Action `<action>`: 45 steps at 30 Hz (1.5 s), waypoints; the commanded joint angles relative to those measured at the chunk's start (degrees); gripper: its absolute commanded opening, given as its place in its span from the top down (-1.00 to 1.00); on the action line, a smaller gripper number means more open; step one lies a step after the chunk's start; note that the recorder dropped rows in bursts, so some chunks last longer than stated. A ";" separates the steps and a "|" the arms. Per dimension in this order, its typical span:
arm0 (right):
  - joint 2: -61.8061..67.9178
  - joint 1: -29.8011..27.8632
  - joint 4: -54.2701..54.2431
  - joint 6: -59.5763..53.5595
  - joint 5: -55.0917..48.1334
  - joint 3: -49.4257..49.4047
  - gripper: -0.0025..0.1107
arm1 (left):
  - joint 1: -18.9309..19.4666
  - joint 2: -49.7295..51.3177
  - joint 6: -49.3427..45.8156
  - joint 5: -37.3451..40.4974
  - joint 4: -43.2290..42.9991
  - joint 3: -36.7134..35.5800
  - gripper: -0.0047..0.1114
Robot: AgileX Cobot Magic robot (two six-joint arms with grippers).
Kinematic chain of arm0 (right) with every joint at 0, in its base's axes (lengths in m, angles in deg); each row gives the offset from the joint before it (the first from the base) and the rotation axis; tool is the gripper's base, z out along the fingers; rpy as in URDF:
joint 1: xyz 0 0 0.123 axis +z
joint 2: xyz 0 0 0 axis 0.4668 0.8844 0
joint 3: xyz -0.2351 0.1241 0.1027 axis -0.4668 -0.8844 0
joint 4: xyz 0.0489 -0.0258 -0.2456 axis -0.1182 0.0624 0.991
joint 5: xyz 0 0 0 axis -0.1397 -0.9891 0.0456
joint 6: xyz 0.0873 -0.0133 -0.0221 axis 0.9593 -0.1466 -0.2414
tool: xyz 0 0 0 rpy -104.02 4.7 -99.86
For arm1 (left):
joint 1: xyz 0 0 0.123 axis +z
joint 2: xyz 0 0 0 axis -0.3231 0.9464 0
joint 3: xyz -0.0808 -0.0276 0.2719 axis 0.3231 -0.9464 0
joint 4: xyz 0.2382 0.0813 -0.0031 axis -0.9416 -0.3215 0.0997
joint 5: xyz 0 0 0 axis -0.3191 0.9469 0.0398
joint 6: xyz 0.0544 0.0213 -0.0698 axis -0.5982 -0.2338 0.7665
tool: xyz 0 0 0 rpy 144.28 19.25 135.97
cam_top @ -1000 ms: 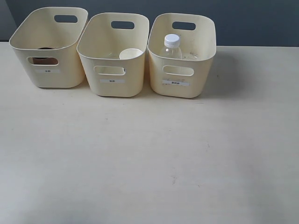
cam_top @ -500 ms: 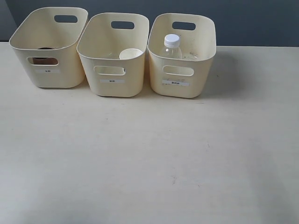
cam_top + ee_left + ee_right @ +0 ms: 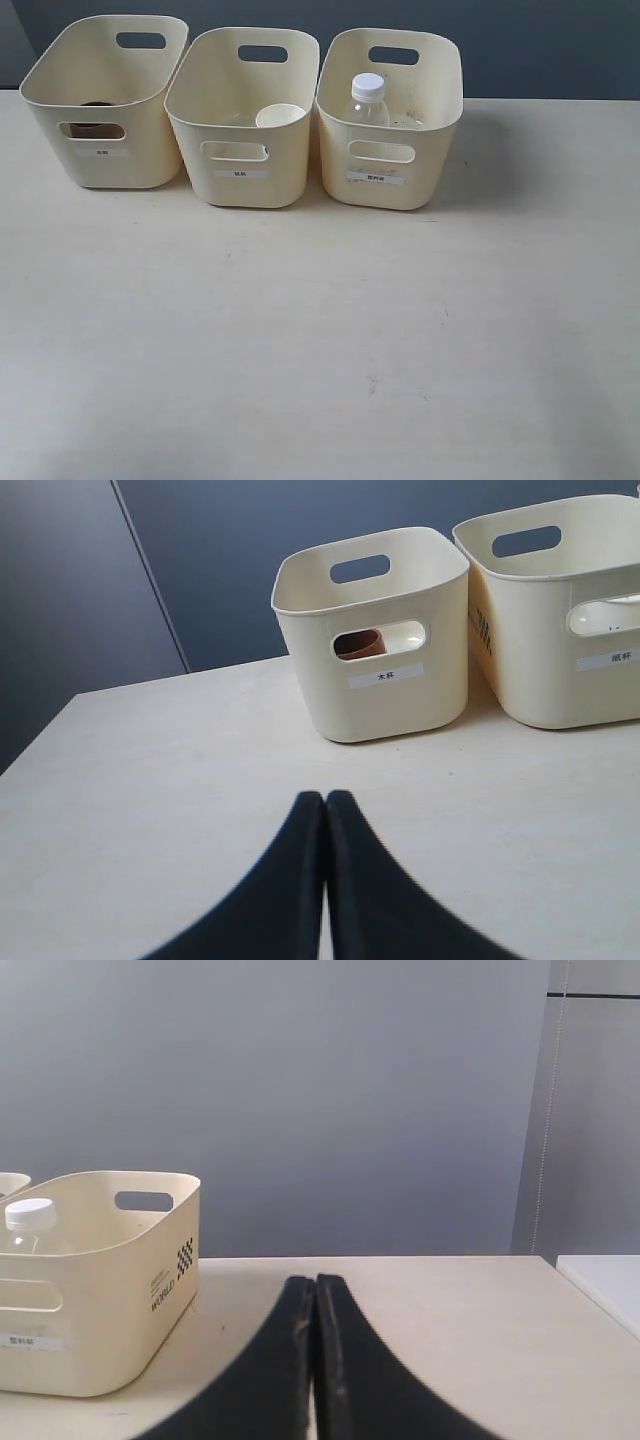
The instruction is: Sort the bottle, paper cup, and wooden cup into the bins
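Observation:
Three cream-yellow bins stand in a row at the back of the table. The left bin holds the wooden cup, seen through the handle cut-out. Inside the middle bin stands the white paper cup. The clear bottle with its white cap stands in the right bin. My left gripper is shut and empty, above the table in front of the left bin. My right gripper is shut too, empty, beside the right bin. Neither gripper shows in the exterior view.
The pale table stretches in front of the bins. A dark grey wall runs behind the table's far edge. In the right wrist view a white ledge sits past the table's side edge.

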 commanded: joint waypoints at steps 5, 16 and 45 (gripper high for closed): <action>-0.23 -0.28 14.91 15.22 -1.91 -0.31 0.97 | -0.27 0.23 0.30 -0.29 0.15 0.28 0.92; -0.23 -0.28 24.17 26.46 0.11 -0.31 0.97 | -0.27 0.23 0.30 -0.29 0.15 0.28 0.92; -0.23 -0.28 24.46 26.68 -0.41 -0.31 0.97 | -0.27 0.23 0.30 -0.29 0.15 0.28 0.92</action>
